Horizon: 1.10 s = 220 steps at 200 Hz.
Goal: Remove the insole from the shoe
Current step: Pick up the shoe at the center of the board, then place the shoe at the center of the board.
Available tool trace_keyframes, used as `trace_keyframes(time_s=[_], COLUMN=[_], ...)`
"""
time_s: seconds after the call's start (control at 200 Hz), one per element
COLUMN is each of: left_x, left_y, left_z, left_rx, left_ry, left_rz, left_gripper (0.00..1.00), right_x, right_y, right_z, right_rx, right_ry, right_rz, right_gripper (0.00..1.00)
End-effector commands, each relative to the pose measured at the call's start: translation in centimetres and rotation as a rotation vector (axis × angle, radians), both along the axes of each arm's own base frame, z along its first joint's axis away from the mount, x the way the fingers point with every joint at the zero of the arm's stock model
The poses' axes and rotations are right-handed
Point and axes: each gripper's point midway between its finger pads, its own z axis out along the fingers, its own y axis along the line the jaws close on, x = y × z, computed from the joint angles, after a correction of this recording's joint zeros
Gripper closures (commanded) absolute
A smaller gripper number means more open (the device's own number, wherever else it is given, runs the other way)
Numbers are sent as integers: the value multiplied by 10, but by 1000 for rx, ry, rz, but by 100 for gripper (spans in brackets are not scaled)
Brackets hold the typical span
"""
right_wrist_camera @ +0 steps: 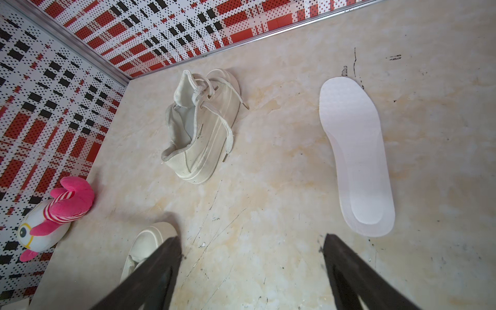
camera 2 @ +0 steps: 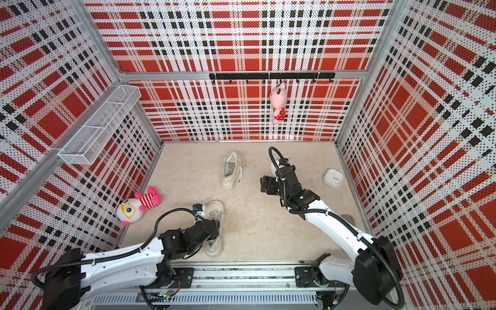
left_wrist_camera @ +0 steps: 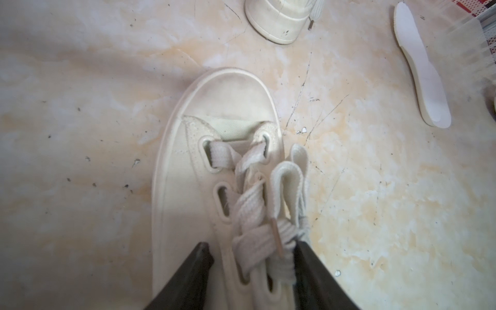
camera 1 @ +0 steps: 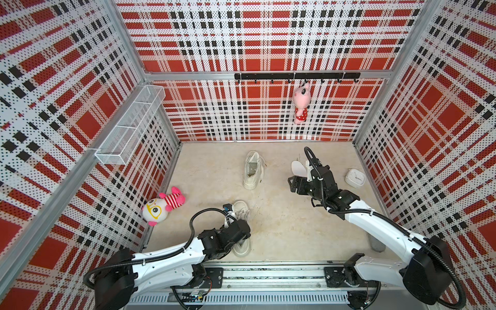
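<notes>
The left tool [left_wrist_camera: 252,243] sits half-closed astride the laces [left_wrist_camera: 257,212] of the near shoe [left_wrist_camera: 228,94], perhaps pinching them; right tool [right_wrist_camera: 252,237] wide, empty. One insole [right_wrist_camera: 354,158] lies well apart from that shoe. Risk: grabbing laces lifts the shoe, not its insole

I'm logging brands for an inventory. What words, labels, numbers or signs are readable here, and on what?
No readable text anywhere.
white clock: dial markings too small to read.
near shoe, far shoe, insole: no label or brand visible.
</notes>
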Motion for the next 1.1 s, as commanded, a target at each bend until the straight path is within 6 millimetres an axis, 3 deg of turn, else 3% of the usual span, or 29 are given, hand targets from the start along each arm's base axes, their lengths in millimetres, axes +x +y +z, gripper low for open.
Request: trace_keyframes(time_s=[0.0,0.155,0.246,0.521,0.697,0.927,1.097], left_x=[0,6,10,26,39,60,77], left_y=[3,-2,-5,-35,-75,-112,-130], left_z=[-3,8,17,60,85,95,86], left_rx=[70,79,50,-106,-152,-204,-219], left_ry=[1,-35,-68,-183,-217,-257,-255], left_rz=[-25,-31,-25,-50,-119,-139,-136], left_gripper=[59,90,100,100,100,100,100], right_x=[2,1,-1,-4,-9,-18,-21], right_y=[1,0,1,-5,-19,-36,-44], right_z=[5,10,13,25,31,34,34], right_rx=[2,13,26,42,36,26,15], right_ry=[-19,-33,-43,-76,-92,-98,-97], right_rz=[-7,-5,2,-4,-43,-84,-101], right_gripper=[14,14,14,14,14,14,14])
